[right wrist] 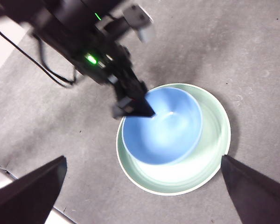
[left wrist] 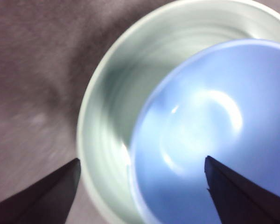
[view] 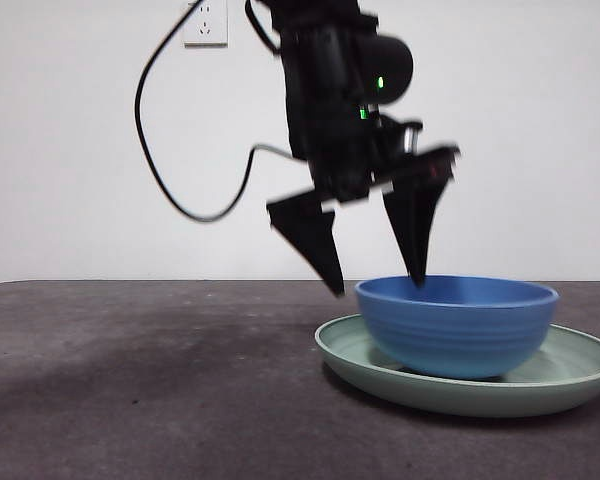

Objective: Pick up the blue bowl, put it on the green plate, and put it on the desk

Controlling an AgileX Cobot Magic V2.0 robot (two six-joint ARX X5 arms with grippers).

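The blue bowl [view: 458,325] sits inside the green plate [view: 555,385], which rests on the desk [view: 130,380] at the right. My left gripper [view: 378,287] hangs open straddling the bowl's left rim, one jaw tip just inside the bowl and the other outside it, gripping nothing. In the left wrist view the blue bowl [left wrist: 210,140] and green plate [left wrist: 107,116] fill the frame beneath the left gripper [left wrist: 142,160]. My right gripper [right wrist: 143,158] is open, high above, looking down on the blue bowl [right wrist: 163,128], the green plate [right wrist: 210,149] and the left gripper [right wrist: 133,106].
A white wall socket [view: 205,22] sits on the back wall, and a black cable [view: 155,150] loops down from the left arm. The desk's edge [right wrist: 18,186] shows in the right wrist view.
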